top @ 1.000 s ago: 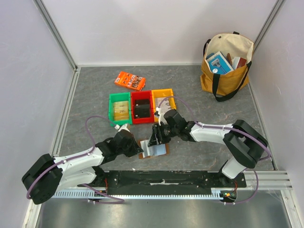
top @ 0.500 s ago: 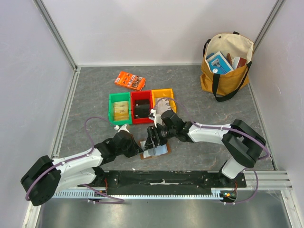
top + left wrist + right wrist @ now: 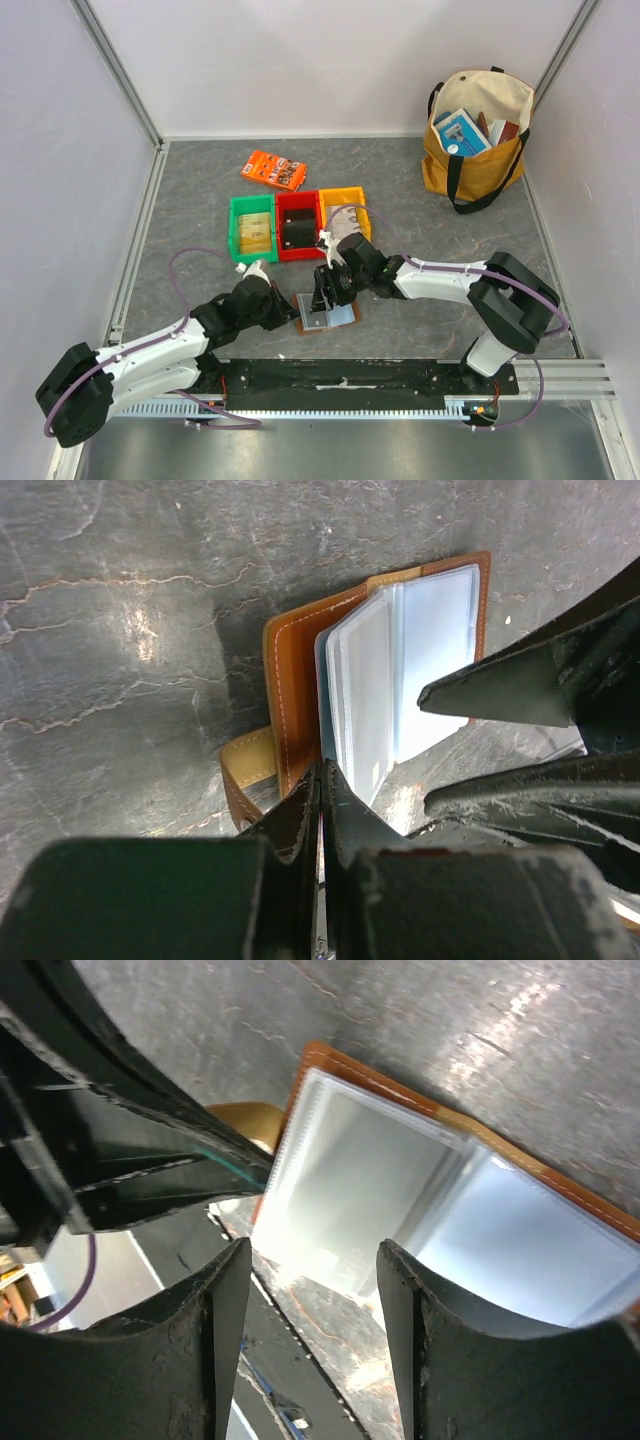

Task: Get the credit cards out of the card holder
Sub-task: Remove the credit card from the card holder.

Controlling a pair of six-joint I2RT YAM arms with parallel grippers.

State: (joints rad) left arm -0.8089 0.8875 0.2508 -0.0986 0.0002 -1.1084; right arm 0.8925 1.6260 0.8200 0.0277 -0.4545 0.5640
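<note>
The card holder (image 3: 336, 318) lies open on the grey table near the front edge, brown leather outside, pale blue clear sleeves fanned up. In the left wrist view its brown cover (image 3: 296, 680) and strap show, and my left gripper (image 3: 322, 776) is shut on its near edge. From above, the left gripper (image 3: 293, 312) is at the holder's left side. My right gripper (image 3: 322, 297) is open just above the sleeves. In the right wrist view its jaws (image 3: 312, 1272) straddle the near edge of the sleeves (image 3: 360, 1180). I cannot tell any credit card apart from the sleeves.
Green (image 3: 251, 228), red (image 3: 298, 226) and yellow (image 3: 347, 203) bins stand in a row behind the holder. An orange printed box (image 3: 273, 170) lies further back. A tan tote bag (image 3: 475, 140) with books stands at the back right. The black base rail (image 3: 340, 378) runs along the front.
The right gripper has moved a little left and down over the open holder. The left arm has shifted and its gripper stays at the holder's left edge. The sleeves have fanned differently.
</note>
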